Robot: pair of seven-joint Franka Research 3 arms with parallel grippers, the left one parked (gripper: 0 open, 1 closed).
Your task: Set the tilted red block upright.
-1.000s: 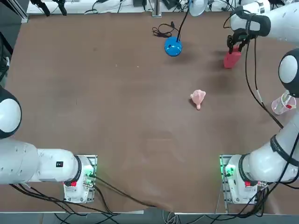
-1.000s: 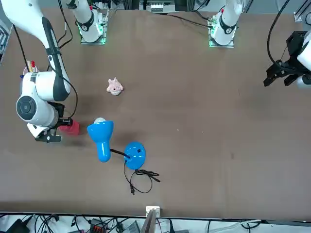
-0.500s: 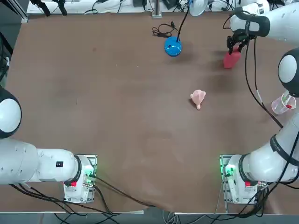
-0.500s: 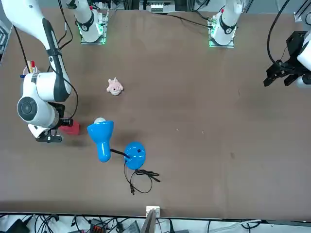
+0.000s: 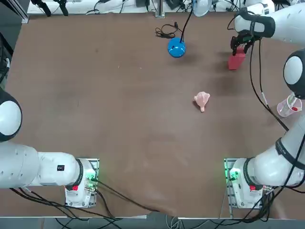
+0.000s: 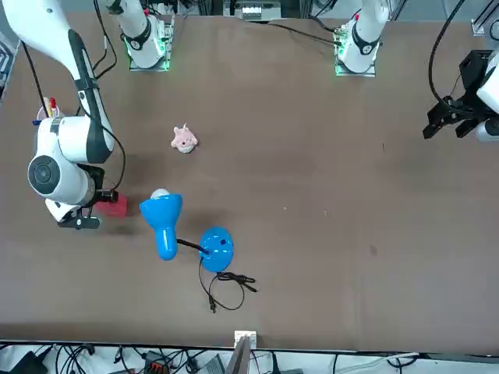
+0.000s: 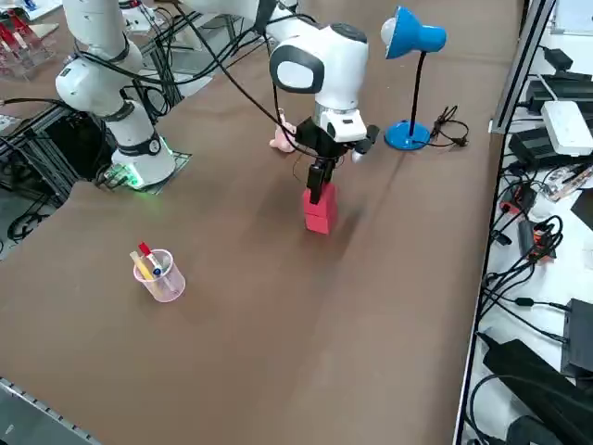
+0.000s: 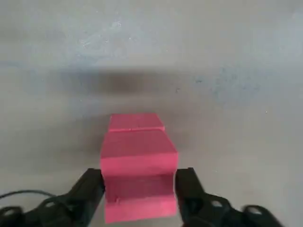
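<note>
We see the right gripper (image 8: 140, 182) at the red block (image 8: 139, 175), though we can't tell whether it's open or closed on it, toward the far right corner of the worktop (image 5: 133, 119); the pink toy (image 5: 202, 100) lies well apart, nearer the robot's bases.

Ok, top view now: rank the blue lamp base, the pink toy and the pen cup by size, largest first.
1. Pen cup
2. Blue lamp base
3. Pink toy

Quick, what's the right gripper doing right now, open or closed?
Right gripper: at the red block; can't tell whether it's open or closed on it.
</note>
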